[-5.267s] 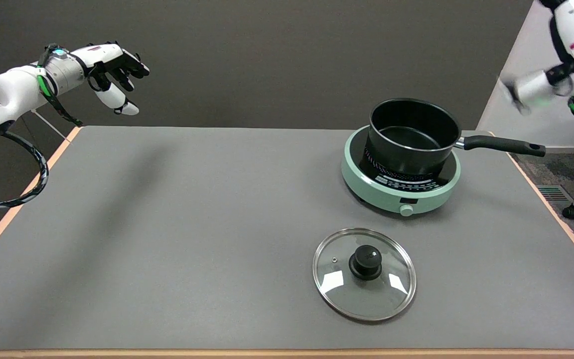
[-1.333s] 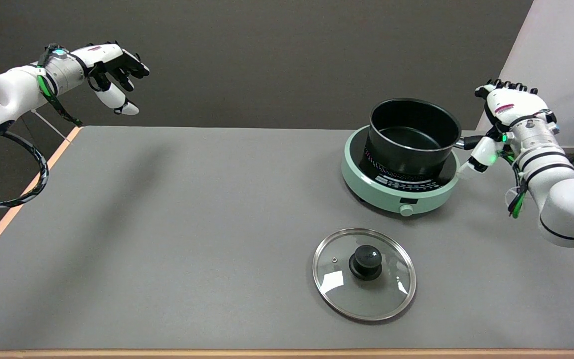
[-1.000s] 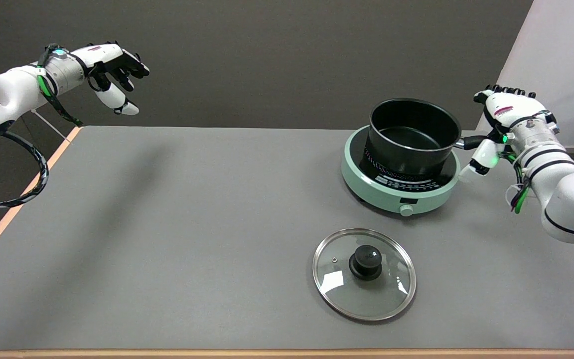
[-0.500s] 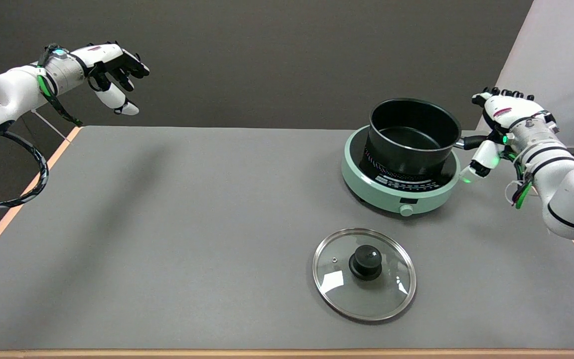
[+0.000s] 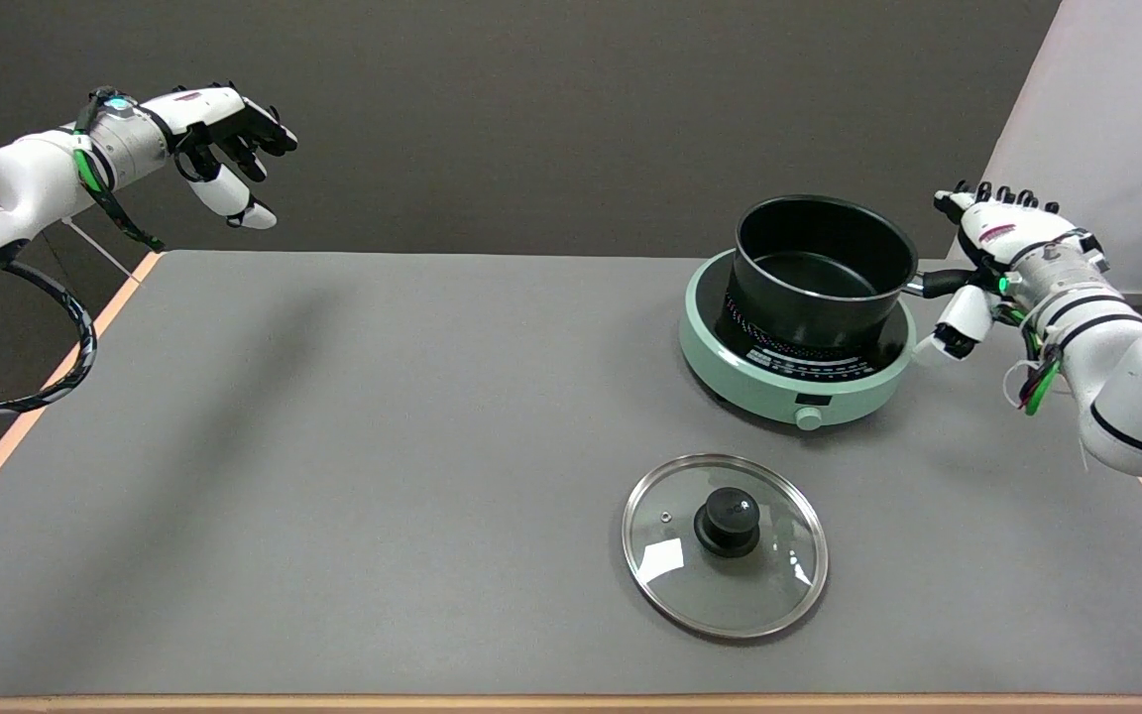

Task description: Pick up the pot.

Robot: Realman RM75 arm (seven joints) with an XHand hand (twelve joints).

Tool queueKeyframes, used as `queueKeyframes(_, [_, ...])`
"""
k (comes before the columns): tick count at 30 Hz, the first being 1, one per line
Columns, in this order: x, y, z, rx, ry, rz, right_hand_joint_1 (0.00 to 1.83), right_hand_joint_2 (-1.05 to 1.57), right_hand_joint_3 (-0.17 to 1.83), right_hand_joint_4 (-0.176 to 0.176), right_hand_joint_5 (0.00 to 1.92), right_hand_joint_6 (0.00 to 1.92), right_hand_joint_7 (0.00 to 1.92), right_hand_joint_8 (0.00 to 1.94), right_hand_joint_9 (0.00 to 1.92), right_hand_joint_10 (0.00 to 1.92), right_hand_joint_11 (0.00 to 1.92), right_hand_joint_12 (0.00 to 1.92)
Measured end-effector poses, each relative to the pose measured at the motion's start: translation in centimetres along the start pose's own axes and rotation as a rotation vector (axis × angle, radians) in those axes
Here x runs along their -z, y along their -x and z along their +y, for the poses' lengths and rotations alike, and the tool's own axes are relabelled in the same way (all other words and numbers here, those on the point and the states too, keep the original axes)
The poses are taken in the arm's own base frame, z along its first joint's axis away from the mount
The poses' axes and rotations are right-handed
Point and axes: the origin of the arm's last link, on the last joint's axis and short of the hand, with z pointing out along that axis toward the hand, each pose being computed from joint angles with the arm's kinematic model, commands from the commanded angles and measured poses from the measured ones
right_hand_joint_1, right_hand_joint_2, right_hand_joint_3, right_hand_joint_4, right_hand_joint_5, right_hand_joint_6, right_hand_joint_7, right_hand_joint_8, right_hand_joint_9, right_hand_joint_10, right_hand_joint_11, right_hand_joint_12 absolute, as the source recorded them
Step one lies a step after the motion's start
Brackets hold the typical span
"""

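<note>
Head view: pot (image 5: 822,268) sits upright on a green cooker (image 5: 795,382) near the surface's (image 5: 333,446) far right corner. Its handle (image 5: 943,282) points toward the right edge, so the long axis runs left to right. Right robot hand (image 5: 989,260) is over the handle with fingers spread, apparently grasping nothing yet. Metal body looks stiff and fairly heavy; the handle is probably the place to grip, close to the body to limit tipping. Glass lid (image 5: 725,544) lies well apart, nearer the front edge.

Black pot (image 5: 822,263) on mint-green cooker (image 5: 795,382), grey table (image 5: 353,446)
</note>
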Motion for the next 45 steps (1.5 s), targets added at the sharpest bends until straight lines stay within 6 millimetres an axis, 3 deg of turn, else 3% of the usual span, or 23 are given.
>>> queueKeyframes(9, [-0.03,0.41,0.08,-0.012,0.002,-0.023,1.22,-0.87,1.59,0.082,0.18,0.18,0.18,0.18,0.18,0.18,0.18,0.18])
queueKeyframes(10, [-0.03,0.43,0.09,-0.012,0.003,-0.024,1.22,-0.86,1.61,0.097,0.20,0.20,0.20,0.20,0.20,0.20,0.20,0.20])
queueKeyframes(11, [-0.03,0.46,0.09,-0.013,0.002,-0.026,1.21,-0.82,1.65,0.170,0.30,0.30,0.30,0.30,0.30,0.30,0.30,0.30])
queueKeyframes(12, [-0.04,0.48,0.09,-0.014,0.002,-0.027,1.20,-0.78,1.64,0.176,0.37,0.37,0.37,0.37,0.37,0.37,0.37,0.37])
queueKeyframes(14, [-0.04,0.51,0.08,-0.016,0.001,-0.029,1.20,-0.76,1.63,0.176,0.40,0.40,0.40,0.40,0.40,0.40,0.40,0.40])
queueKeyframes(17, [-0.05,0.54,0.04,-0.018,-0.002,-0.032,1.20,-0.67,1.71,0.176,0.68,0.68,0.68,0.68,0.68,0.68,0.68,0.68])
queueKeyframes(19, [-0.06,0.53,0.04,-0.019,-0.003,-0.033,1.18,-0.65,1.73,0.171,0.74,0.74,0.74,0.74,0.74,0.74,0.74,0.74])
queueKeyframes(36, [-0.17,0.40,0.03,-0.032,-0.010,-0.036,1.16,-0.60,1.50,0.176,0.83,0.83,0.83,0.83,0.83,0.83,0.83,0.83])
queueKeyframes(37, [-0.19,0.38,0.05,-0.033,-0.010,-0.036,1.16,-0.58,1.44,0.137,0.86,0.86,0.86,0.86,0.86,0.86,0.86,0.86])
queueKeyframes(38, [-0.20,0.37,0.06,-0.034,-0.009,-0.036,1.17,-0.55,1.35,0.050,0.90,0.90,0.90,0.90,0.90,0.90,0.90,0.90])
queueKeyframes(43, [-0.25,0.31,0.07,-0.041,-0.012,-0.037,1.17,-0.49,1.16,0.017,1.03,1.03,1.03,1.03,1.03,1.03,1.03,1.03])
queueKeyframes(45, [-0.28,0.32,0.09,-0.045,-0.012,-0.039,1.20,-0.37,0.91,-0.023,1.20,1.20,1.20,1.20,1.20,1.20,1.20,1.20])
